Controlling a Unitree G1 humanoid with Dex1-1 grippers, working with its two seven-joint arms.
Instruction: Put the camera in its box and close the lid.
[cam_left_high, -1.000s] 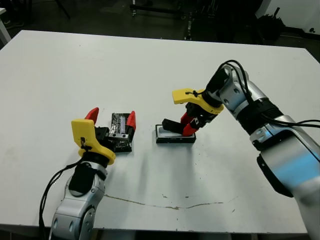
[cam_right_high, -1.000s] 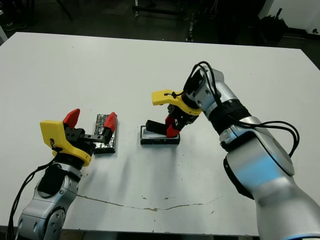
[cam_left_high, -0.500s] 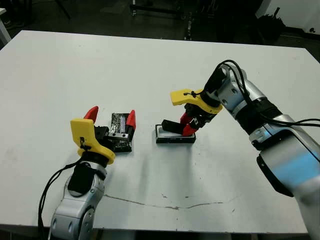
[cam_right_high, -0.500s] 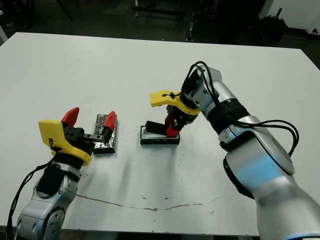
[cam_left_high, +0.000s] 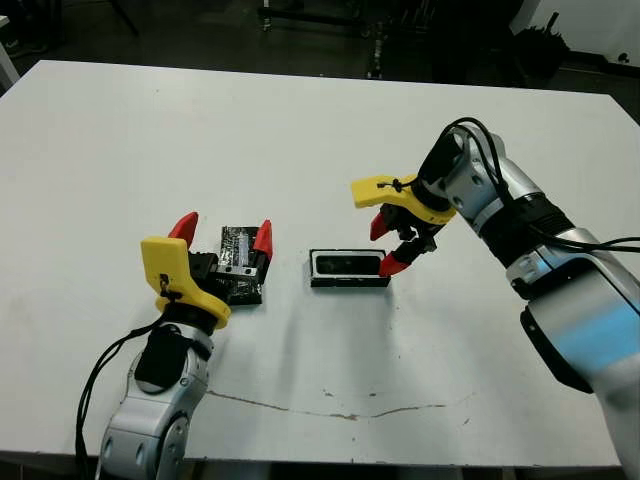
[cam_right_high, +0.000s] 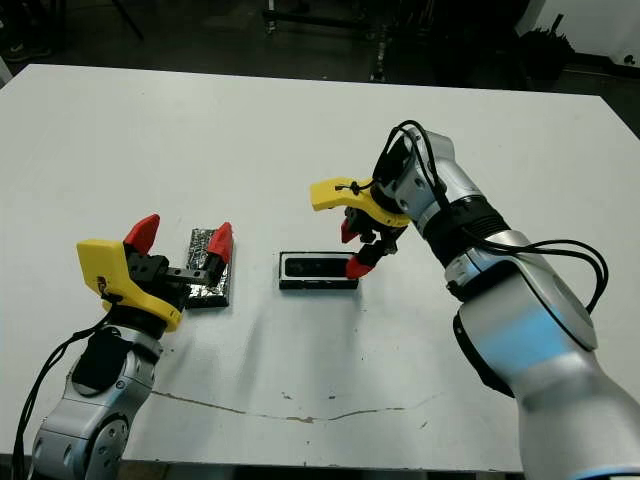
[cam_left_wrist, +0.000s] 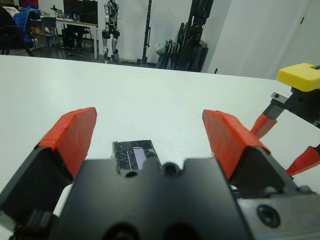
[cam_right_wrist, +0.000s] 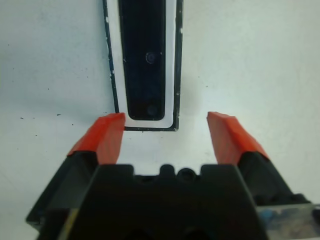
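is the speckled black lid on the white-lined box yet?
No: the speckled black lid lies on the table below the left gripper, apart from the white-lined box.

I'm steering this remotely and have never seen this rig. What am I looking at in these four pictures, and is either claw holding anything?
It is a two-armed robot at a white table. Two pictures come from its head, looking down. The other two come from cameras on each wrist, looking along the red fingers. The camera lies inside the box in the middle. The right claw hangs open at the box's right end, holding nothing. The lid lies flat to the left, and the left claw is open above it, not gripping. The box has no lid on it yet.
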